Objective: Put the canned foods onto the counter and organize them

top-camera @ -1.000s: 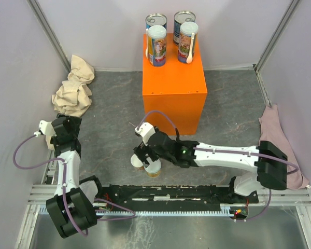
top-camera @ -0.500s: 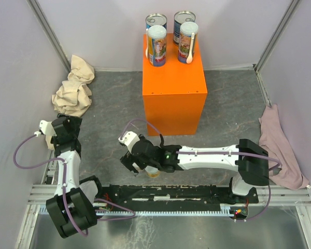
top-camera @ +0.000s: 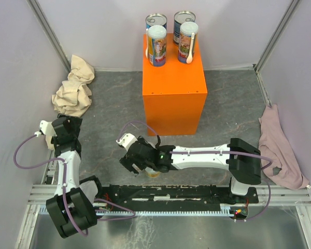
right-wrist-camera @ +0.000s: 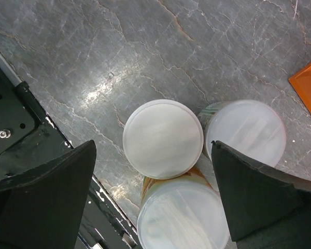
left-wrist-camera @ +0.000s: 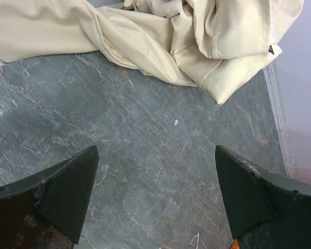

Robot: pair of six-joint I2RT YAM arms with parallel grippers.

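The orange counter (top-camera: 173, 78) stands at the back middle. On its far end stand two blue steel tins (top-camera: 156, 22) (top-camera: 184, 19) and two colourful cans with white lids (top-camera: 157, 45) (top-camera: 187, 35). Three more white-lidded cans (right-wrist-camera: 163, 138) (right-wrist-camera: 246, 132) (right-wrist-camera: 181, 215) stand bunched together on the floor near the black rail. One of them shows in the top view (top-camera: 153, 171). My right gripper (right-wrist-camera: 154, 171) hangs open above this bunch, its jaws wide on either side, holding nothing (top-camera: 139, 160). My left gripper (left-wrist-camera: 155, 192) is open and empty over bare floor at the left (top-camera: 62, 129).
A beige cloth (top-camera: 72, 88) lies at the back left, also in the left wrist view (left-wrist-camera: 186, 36). A pink cloth (top-camera: 277, 148) lies by the right wall. A white spoon (top-camera: 191, 49) leans by the cans on the counter. The black rail (top-camera: 171, 194) runs along the near edge.
My right gripper has swung left and a little nearer, and now sits over the three floor cans. The left arm has not moved.
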